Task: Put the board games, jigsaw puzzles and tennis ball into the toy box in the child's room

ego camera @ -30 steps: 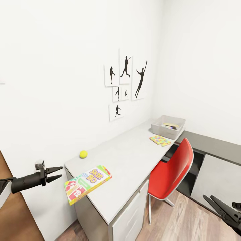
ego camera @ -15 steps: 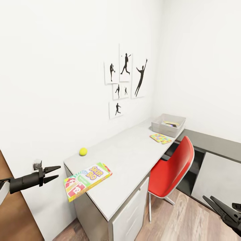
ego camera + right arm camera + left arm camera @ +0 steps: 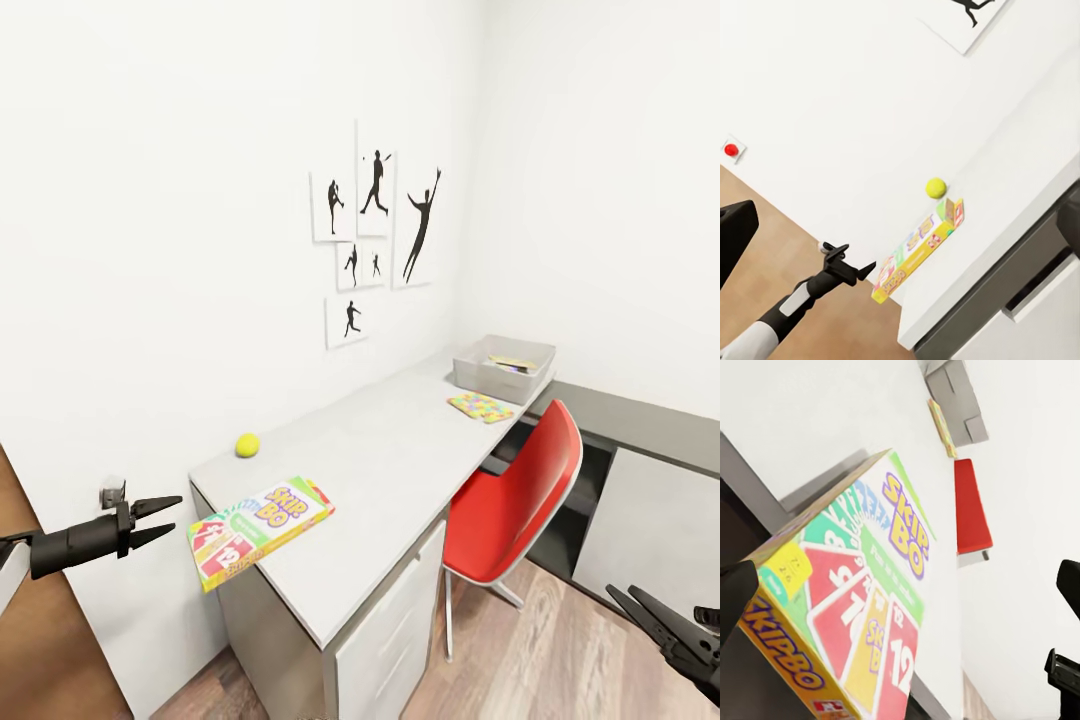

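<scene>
A green-white SKIP-BO board game (image 3: 260, 525) lies on the near corner of the light grey table (image 3: 390, 470), one end past the edge. My left gripper (image 3: 176, 513) is open just to its left, not touching it. The left wrist view has the same board game (image 3: 862, 607) close ahead between the spread fingers (image 3: 735, 589). The tennis ball (image 3: 247, 445) rests by the wall. A jigsaw puzzle (image 3: 480, 407) lies in front of the toy box (image 3: 480, 378), which holds something colourful. My right gripper (image 3: 620, 592) hangs open low at the right, above the floor.
A red chair (image 3: 515, 500) is tucked against the table's front, beside a white drawer unit (image 3: 385, 640). A lower dark grey cabinet (image 3: 640, 440) runs along the right wall. A brown door (image 3: 40, 640) stands at the far left. Sports posters (image 3: 375, 230) hang above the table.
The whole picture has drifted a little, so the camera moved; the table and its things now sit slightly higher in view. Both grippers stay open in much the same pose.
</scene>
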Motion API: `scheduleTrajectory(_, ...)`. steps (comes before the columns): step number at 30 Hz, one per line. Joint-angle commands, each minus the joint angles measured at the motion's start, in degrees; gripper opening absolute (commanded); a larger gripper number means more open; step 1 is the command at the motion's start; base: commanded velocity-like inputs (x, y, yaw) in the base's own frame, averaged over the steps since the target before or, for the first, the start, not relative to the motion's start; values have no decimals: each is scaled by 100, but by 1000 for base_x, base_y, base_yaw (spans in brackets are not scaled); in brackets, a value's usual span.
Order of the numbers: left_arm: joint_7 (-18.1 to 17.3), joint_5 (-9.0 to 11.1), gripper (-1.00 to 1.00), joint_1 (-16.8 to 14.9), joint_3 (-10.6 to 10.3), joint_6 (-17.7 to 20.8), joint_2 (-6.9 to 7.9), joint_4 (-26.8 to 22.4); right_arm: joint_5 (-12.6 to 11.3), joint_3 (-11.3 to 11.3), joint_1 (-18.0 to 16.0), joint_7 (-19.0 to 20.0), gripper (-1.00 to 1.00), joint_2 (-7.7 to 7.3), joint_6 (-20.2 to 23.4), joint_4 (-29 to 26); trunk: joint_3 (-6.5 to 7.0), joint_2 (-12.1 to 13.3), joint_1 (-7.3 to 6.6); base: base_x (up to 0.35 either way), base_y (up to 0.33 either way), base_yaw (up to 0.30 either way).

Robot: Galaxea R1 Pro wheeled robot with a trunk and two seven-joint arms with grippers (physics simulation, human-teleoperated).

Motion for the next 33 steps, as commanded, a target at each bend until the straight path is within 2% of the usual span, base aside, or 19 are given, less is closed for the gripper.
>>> scheduleTrajectory(1, -11, 7, 100, -3, 3, 34, -1, 0, -30, -1, 1, -6, 100, -2, 39, -2, -23, -44, 23, 0, 0, 0)
scheduleTrajectory(17, -10, 7, 100, 3, 10, 39, 40, 7, -29, -11, 1, -6, 100, 1, 39, -2, -311, -686, 374, 0, 0, 0)
scheduleTrajectory(22, -10, 12, 100, 5, 75, 36, 50, 98, -28, -13, 1, -6, 100, -5, 39, -2, -400, -887, 484, 0, 0, 0)
scheduleTrajectory(33, -10, 10, 100, 5, 227, 27, -2, 300, -28, -15, 1, -6, 100, -12, 39, -2, -400, -887, 484, 0, 0, 0)
